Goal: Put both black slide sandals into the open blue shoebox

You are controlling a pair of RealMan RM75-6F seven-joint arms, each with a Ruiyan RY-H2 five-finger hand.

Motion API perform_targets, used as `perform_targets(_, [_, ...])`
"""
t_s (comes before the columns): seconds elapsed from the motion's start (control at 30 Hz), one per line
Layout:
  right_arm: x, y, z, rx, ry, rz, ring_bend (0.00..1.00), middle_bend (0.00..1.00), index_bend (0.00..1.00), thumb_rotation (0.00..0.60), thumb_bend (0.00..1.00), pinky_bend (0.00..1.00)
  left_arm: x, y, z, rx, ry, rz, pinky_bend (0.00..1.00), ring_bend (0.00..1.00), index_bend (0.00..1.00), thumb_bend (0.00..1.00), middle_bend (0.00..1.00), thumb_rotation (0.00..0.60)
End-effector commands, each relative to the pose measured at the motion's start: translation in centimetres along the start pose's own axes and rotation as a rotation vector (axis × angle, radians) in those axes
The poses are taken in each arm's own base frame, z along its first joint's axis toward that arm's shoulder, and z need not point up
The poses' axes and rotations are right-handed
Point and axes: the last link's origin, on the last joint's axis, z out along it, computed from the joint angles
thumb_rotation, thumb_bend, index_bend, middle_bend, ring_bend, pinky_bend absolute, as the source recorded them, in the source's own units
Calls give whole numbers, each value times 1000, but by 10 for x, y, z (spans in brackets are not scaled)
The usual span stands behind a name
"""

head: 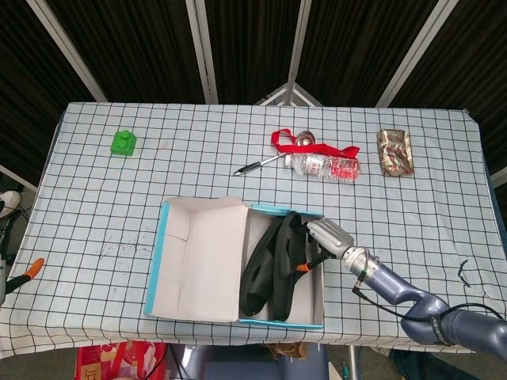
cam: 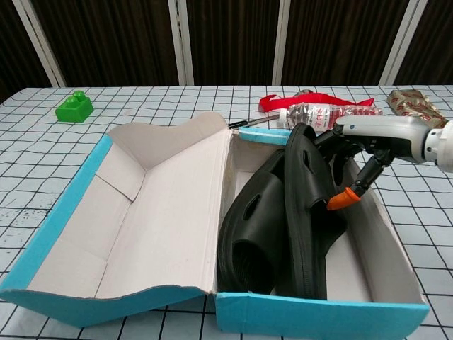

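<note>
My right hand (cam: 368, 142) is gripping the right sandal (cam: 308, 205), on edge against the left sandal (cam: 251, 227) in the shoebox (cam: 318, 319) at the table's near edge. Light, flexible foam; I'm holding its rim.

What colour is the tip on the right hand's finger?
Orange fingertip, clearest in the chest view.
</note>
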Motion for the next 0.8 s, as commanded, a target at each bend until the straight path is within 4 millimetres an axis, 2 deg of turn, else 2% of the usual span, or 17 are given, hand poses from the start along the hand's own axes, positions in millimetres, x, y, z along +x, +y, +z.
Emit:
perform_targets(0.03, [0,-6,5,-13,-17,-27,569,538,646,600,438,491,0,0,0,0,-2,0,99,0,142,77,0,600])
perform_targets(0.43, [11,-29,9,-122,-146,-206,578,538,646,600,448,491,-2,-2,1,10,-12,0,99,0,142,77,0,600])
perform_targets(0.8, [11,-49,10,-210,-139,-258,581,538,646,600,454,492,-2,-4,2,13,-16,-8,99,0,142,77,0,600])
